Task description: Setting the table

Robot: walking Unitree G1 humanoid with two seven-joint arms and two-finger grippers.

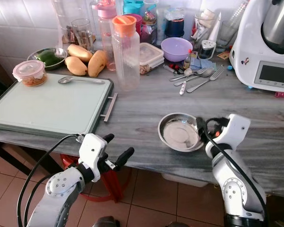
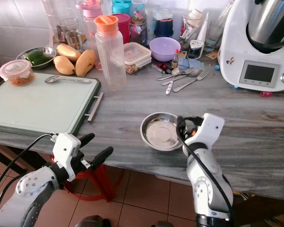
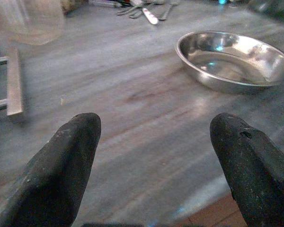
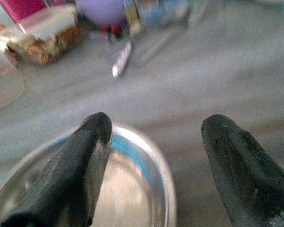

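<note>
With the right gripper [image 4: 151, 142] spread wide and empty astride the shallow round steel bowl's [image 1: 180, 132] rim, the bowl could be nudged off the counter edge.

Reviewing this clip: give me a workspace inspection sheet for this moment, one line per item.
Surface: grey marbled counter.
Job's things: steel bowl near the front edge, empty; tray at the robot's left, carrying a lidded food tub and spoon; cutlery loose behind.
Clutter: mangoes, orange-capped bottle, purple bowl, white appliance.
Grippers: left gripper open, fingertips over the counter's front edge; right gripper open, straddling the bowl's rim.
Cables: black leads along both arms.
Surroundings: tiled wall, tiled floor.
</note>
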